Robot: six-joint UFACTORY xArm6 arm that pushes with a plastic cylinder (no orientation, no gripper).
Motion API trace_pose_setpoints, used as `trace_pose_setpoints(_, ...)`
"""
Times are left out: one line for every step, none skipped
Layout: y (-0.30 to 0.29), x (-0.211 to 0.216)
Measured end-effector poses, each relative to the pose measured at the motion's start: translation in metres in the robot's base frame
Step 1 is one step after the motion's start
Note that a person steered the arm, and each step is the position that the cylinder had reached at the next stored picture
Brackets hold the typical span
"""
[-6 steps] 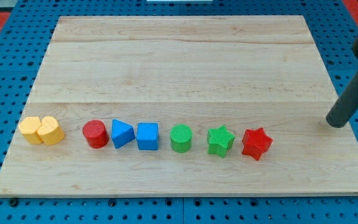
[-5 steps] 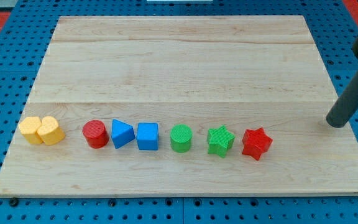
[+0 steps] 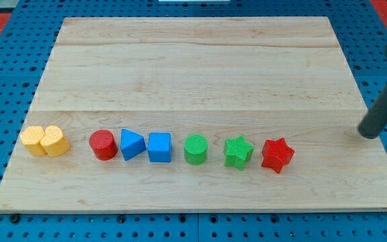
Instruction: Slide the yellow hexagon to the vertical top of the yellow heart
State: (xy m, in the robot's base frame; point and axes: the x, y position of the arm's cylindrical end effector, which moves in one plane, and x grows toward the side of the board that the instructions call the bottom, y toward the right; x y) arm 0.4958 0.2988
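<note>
Eight blocks lie in a row across the lower part of the wooden board [image 3: 200, 67]: two yellow, two blue, two green and two red. From the view's left they are the yellow hexagon [image 3: 32, 140] touching the yellow heart [image 3: 54, 141] on its right, then a red cylinder [image 3: 103, 144], a blue triangle [image 3: 132, 144], a blue cube [image 3: 159, 147], a green cylinder [image 3: 195, 149], a green star [image 3: 238, 152] and a red star [image 3: 277, 155]. My tip [image 3: 368, 134] rests near the board's right edge, touching and holding nothing, well apart from the red star and farthest from the yellow pair
</note>
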Motion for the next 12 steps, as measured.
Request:
trace_pose_setpoints(0.046,0.0)
trace_pose_setpoints(0.046,0.028)
trace_pose_setpoints(0.021,0.088)
trace_pose_setpoints(-0.027,0.122)
trace_pose_setpoints(-0.109,0.123)
trace_pose_setpoints(-0.217,0.112)
trace_pose_setpoints(-0.307,0.088)
trace_pose_setpoints(-0.381,0.083)
trace_pose_setpoints(-0.454,0.083)
trace_pose_setpoints(-0.538,0.043)
trace_pose_setpoints(-0.555,0.029)
trace_pose_setpoints(-0.555,-0.028)
